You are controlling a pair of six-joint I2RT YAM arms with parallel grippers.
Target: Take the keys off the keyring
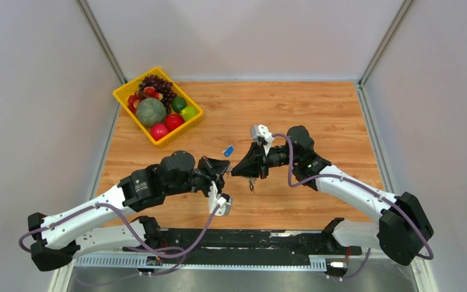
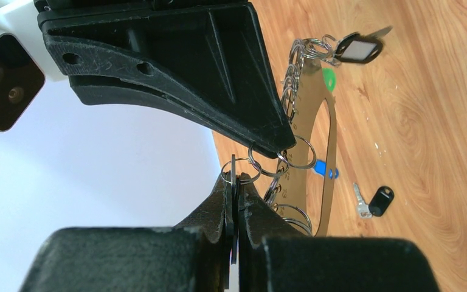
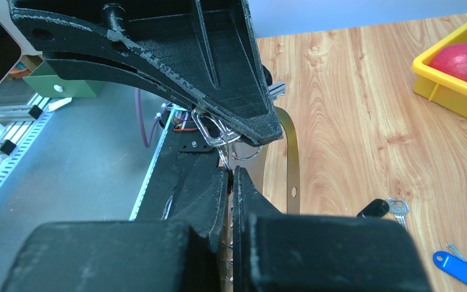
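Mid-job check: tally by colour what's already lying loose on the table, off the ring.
Blue tag: 1
Black-headed key: 1
Green tag: 1
Total: 3 pieces lying loose on the wooden table, as far as these views show.

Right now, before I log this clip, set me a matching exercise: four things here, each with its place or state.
Things:
1 basket
2 blue tag
3 keyring
4 left gripper

Place or state:
a shut on a small ring
b holds fruit
c loose on the table
d strung with small rings

Pairs: 1-b, 2-c, 3-d, 4-a
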